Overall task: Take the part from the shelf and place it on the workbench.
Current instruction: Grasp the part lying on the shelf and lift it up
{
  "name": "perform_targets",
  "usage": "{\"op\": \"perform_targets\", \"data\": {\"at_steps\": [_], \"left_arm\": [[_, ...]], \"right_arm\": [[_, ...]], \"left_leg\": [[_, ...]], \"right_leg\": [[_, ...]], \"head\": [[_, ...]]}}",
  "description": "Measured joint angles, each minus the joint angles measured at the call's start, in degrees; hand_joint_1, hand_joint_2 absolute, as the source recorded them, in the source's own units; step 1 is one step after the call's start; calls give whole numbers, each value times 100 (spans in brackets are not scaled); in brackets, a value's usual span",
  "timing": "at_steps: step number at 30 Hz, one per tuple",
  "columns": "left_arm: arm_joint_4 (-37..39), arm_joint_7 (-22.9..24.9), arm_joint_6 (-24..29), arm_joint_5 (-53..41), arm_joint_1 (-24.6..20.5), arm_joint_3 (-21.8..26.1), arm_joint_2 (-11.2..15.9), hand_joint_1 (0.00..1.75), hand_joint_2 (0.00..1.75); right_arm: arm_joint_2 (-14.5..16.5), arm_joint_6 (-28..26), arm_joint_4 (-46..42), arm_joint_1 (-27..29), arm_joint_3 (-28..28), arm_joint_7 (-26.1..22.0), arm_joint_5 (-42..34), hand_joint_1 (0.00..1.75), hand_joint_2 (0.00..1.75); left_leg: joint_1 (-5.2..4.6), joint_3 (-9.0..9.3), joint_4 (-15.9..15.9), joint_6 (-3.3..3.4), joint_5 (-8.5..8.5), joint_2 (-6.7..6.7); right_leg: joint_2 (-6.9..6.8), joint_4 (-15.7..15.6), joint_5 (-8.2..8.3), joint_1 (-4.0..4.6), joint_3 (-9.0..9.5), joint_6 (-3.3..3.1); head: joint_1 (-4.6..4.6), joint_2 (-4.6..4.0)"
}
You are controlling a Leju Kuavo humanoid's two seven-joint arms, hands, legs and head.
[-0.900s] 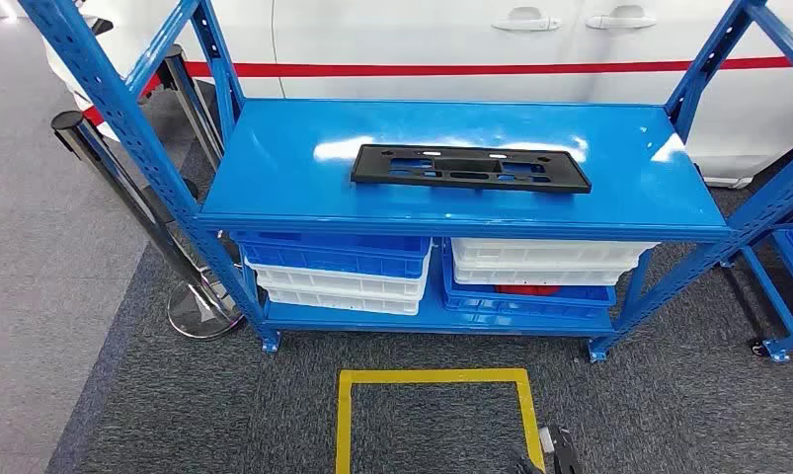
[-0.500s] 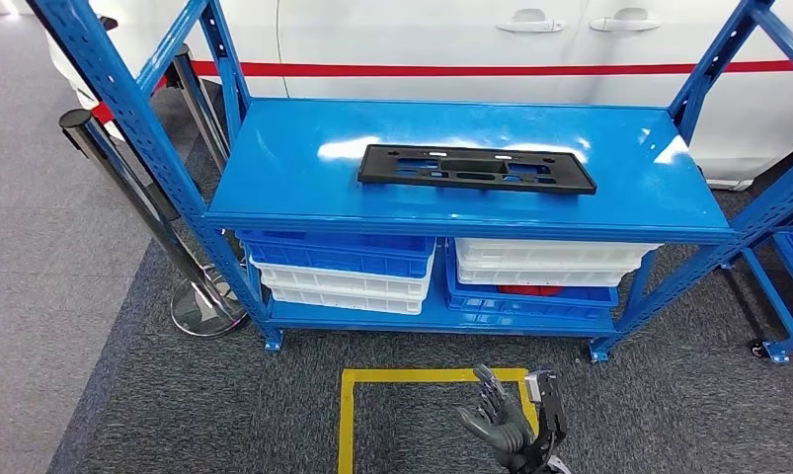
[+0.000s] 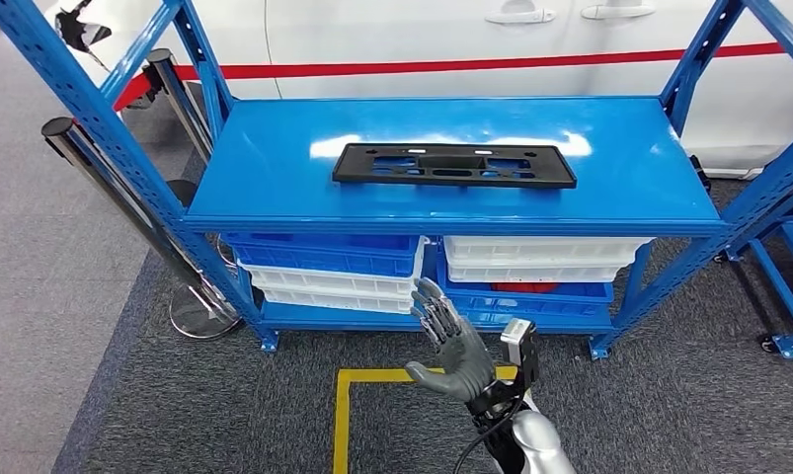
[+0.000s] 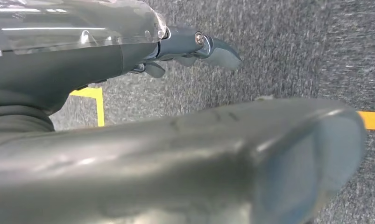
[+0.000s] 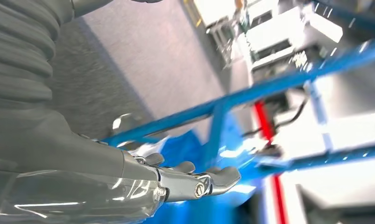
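far left in the head view: two chrome stanchion posts (image 3: pixel 116 197) stand on grey carpet beside the blue shelf (image 3: pixel 274 188). behind the shelf, a white car body with a red stripe (image 3: pixel 451 67).

the part (image 3: pixel 454 165), a flat black rectangular plate with cut-outs, lies flat on the shelf's upper deck, roughly centred (long side parallel to the front edge), untouched. below the deck, stacked blue and white bins (image 3: pixel 333 272) on the left, white bins over a blue one (image 3: pixel 540 272) on the right.

lower centre: yellow floor marking (image 3: pixel 345 415) on dark carpet. the right hand (image 3: pixel 451 341) is raised over it, in front of the lower shelf level, fingers apart and extended, thumb out to the side, holding nothing; well below and apart from the part. right wrist view agrees: right hand (image 5: pixel 129 182) with straight fingers, blurred blue frame beyond.

left wrist view: left hand (image 4: pixel 176 121) over carpet, fingers loosely extended, nothing in it (thumb blurred).
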Motion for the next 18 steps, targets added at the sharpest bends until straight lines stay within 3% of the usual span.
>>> {"op": "perform_targets", "data": {"at_steps": [1, 3, 5, 8, 10, 11, 13, 15, 16, 18], "left_arm": [[10, -6, 6, -67, -7, 73, -12, 0, 0], [34, -15, 17, -204, -36, 224, -32, 0, 0], [68, -21, 29, -344, -92, 399, -54, 0, 0], [123, -30, 61, -541, -154, 656, -102, 0, 0], [155, -31, 80, -665, -163, 807, -128, 0, 0], [171, -31, 87, -724, -177, 879, -140, 0, 0], [197, -31, 97, -834, -214, 1010, -162, 0, 0], [219, -31, 99, -931, -238, 1122, -178, 0, 0], [230, -33, 99, -977, -244, 1172, -186, 0, 0], [253, -42, 99, -1073, -256, 1270, -211, 0, 0]], "right_arm": [[4, -25, -125, -16, 108, -62, 1, 0, 175], [20, -88, -399, -78, 336, -191, 7, 0, 175], [36, -162, -688, -160, 614, -324, 23, 0, 175], [44, -323, -1119, -221, 1017, -508, 81, 0, 175], [43, -475, -1428, -258, 1237, -627, 132, 0, 175], [42, -564, -1578, -284, 1341, -681, 162, 0, 175], [37, -768, -1843, -320, 1551, -779, 232, 0, 175], [28, -994, -2069, -326, 1741, -857, 307, 0, 175], [22, -1119, -2185, -332, 1829, -896, 344, 0, 175], [11, -1410, -2449, -371, 2007, -974, 419, 0, 175]], "left_leg": [[-2, 11, -65, 18, 117, 0], [-17, 285, -736, 82, 541, 1], [-57, 541, -1364, 149, 789, 4], [-85, 598, -1552, 209, 824, -3], [-61, 621, -1620, 262, 874, 3], [-48, 631, -1654, 290, 899, 9], [-53, 629, -1670, 320, 916, 15], [-61, 623, -1665, 330, 917, 14], [-62, 624, -1660, 331, 914, 11], [-63, 630, -1641, 322, 901, 3]], "right_leg": [[-1, 1, -2, 12, 7, -3], [6, 0, -5, 24, 26, -3], [9, 6, -3, 40, 17, 25], [2, -16, 22, 41, -3, 112], [5, 72, -56, 36, -31, 171], [7, 259, -182, 35, -112, 195], [9, 928, -540, 26, -427, 219], [9, 1465, -702, 23, -689, 229], [9, 1464, -628, 23, -693, 226], [9, 868, -249, 25, -404, 194]], "head": [[0, 0], [1, 0], [0, 0], [3, 0], [7, -1], [9, -1], [12, 0], [12, 0], [12, 0], [13, 0]]}}
